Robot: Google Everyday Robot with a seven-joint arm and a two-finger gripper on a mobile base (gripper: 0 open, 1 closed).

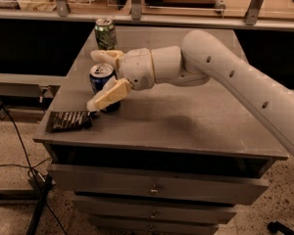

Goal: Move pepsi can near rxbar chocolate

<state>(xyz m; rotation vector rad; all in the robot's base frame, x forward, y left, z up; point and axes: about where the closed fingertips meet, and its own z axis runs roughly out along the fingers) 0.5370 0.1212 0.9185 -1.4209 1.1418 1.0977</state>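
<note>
The pepsi can (101, 75), dark blue with a silver top, stands upright on the grey table (196, 121) near its left front corner. The rxbar chocolate (68, 120), a flat dark wrapper, lies just left of and in front of the can, close to the table's left edge. My gripper (100, 78) reaches in from the right and straddles the can. Its fingers are spread open, one behind the can and one (107, 97) in front of it, with gaps on both sides.
A green-and-white can (105, 33) stands at the back left of the table, behind the pepsi can. My arm (225, 72) crosses the table's right half. Drawers (152, 187) front the table below. A railing and shelf run behind.
</note>
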